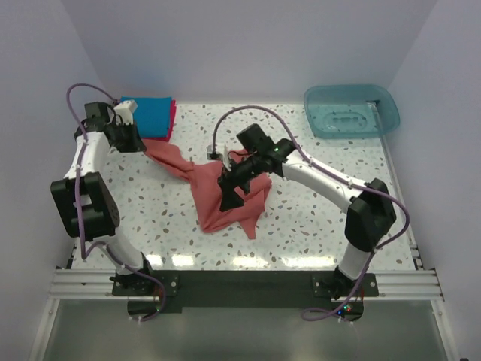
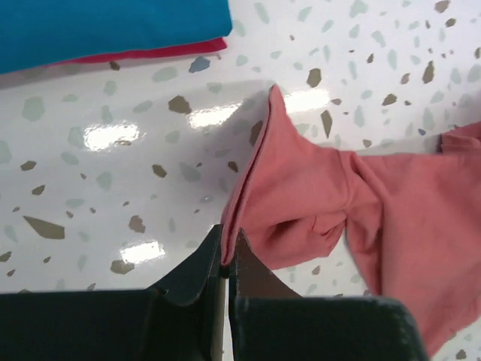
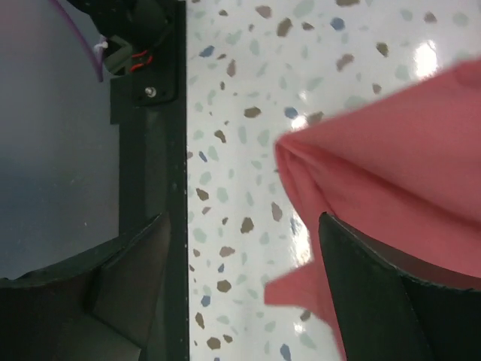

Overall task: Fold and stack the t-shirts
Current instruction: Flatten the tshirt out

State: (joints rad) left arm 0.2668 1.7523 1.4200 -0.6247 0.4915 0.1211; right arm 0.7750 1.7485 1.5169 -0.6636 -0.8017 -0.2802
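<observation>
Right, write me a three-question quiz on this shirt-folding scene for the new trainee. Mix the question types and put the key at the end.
1. True or false: the left gripper is shut on an edge of the crumpled salmon-red cloth t-shirt.
2. The folded bright blue cloth t-shirt lies: A) on top of the folded crimson-pink cloth t-shirt; B) under it; C) apart from it.
3. Fill in: the right gripper is over the salmon-red t-shirt with its jaws ____.
Key: 1 true; 2 A; 3 open.
</observation>
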